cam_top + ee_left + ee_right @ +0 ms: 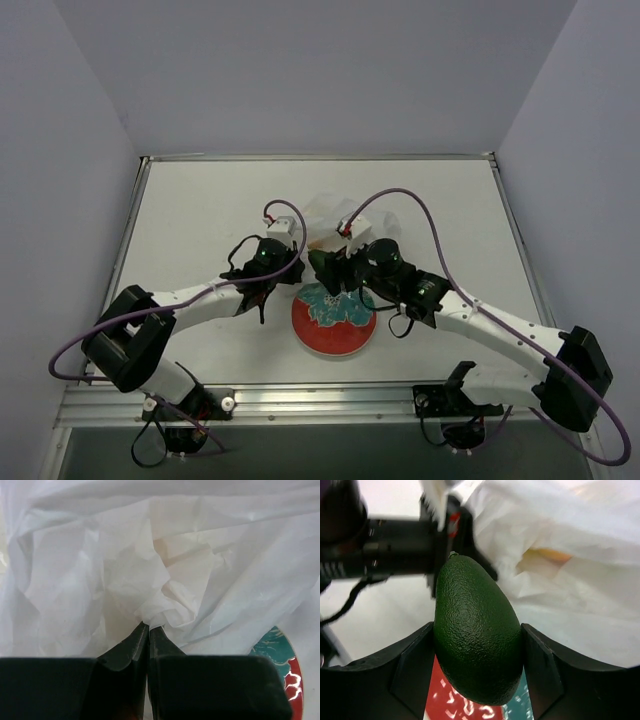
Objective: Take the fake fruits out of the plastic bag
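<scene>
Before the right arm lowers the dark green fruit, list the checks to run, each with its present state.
1. Right gripper clamped on the dark green fruit: ok.
2. Fruit out of the plastic bag: ok.
3. Left gripper pinching the bag's film: ok.
4. Plate beneath the fruit: ok, it shows below it in the right wrist view.
5. Fruits remaining in the bag: cannot tell; only an orange-yellow shape shows through the film.

White table [200, 220]; plate [335, 345] near front, plastic bag [325, 215] behind.
</scene>
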